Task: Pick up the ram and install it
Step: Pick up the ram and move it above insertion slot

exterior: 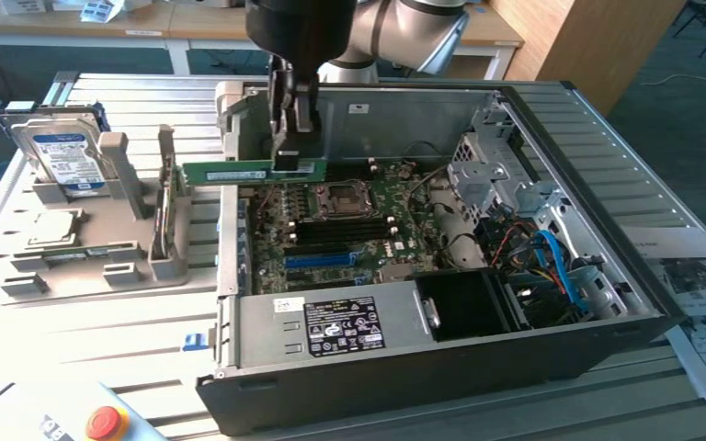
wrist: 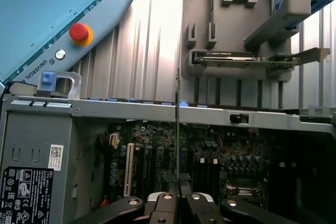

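The gripper is pinching the ram near one end, holding it level across the open case's side edge; keeping the stick parallel to the memory slots seems essential.

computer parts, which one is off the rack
The ram, the thin green stick clamped in the fingers over the case edge; hard drive and processor chip sit on the rack.
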You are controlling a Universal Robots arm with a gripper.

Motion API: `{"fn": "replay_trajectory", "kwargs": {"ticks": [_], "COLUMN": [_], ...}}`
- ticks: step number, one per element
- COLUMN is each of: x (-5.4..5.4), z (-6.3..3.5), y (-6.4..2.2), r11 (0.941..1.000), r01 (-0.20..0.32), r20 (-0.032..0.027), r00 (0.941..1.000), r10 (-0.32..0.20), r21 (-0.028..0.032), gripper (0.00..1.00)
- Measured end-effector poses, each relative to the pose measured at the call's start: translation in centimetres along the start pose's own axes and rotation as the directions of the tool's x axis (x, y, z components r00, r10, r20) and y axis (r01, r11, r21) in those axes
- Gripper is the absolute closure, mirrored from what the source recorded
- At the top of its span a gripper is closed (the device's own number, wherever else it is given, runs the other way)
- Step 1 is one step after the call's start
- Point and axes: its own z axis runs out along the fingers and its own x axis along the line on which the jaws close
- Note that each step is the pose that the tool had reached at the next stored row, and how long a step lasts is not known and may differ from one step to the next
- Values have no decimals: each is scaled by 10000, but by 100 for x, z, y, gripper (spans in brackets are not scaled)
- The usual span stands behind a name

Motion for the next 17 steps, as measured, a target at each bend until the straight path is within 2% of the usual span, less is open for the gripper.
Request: {"fn": "replay_trajectory", "kwargs": {"ticks": [17], "x": [56], "z": [-35], "y": [-390], "r11": [10000], "r01": [-1], "r20": [0], "r00": [10000], "r10": [1], "r21": [0], "gripper": [88]}}
